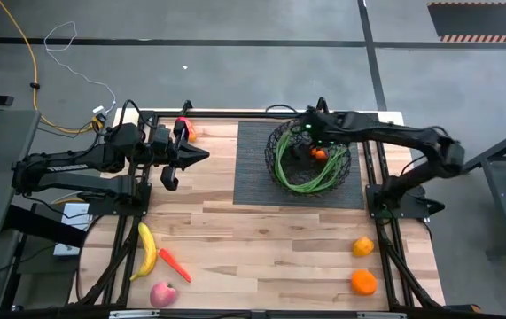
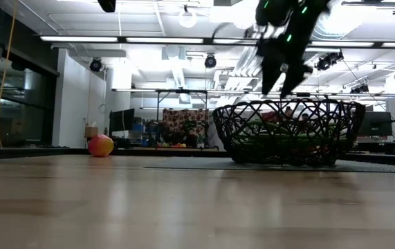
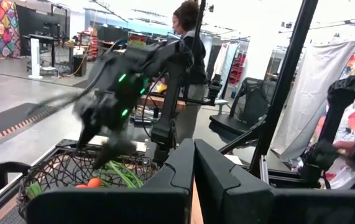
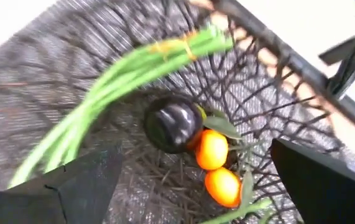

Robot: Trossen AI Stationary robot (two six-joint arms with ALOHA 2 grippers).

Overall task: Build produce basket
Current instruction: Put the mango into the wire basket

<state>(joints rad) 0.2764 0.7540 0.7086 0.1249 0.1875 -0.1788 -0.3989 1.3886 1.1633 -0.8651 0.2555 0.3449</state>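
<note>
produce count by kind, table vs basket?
On table:
banana: 1
carrot: 1
apple: 1
oranges: 2
mango: 1
In basket:
green bean bunch: 1
dark round fruit: 1
small orange fruits: 2
Total: 10

I saw grey concrete floor (image 1: 235,22) around the wooden surface (image 1: 261,239), a yellow cable (image 1: 33,62) at ten o'clock, bright ceiling lights (image 2: 187,17), and a person (image 3: 186,37) standing beyond.
</note>
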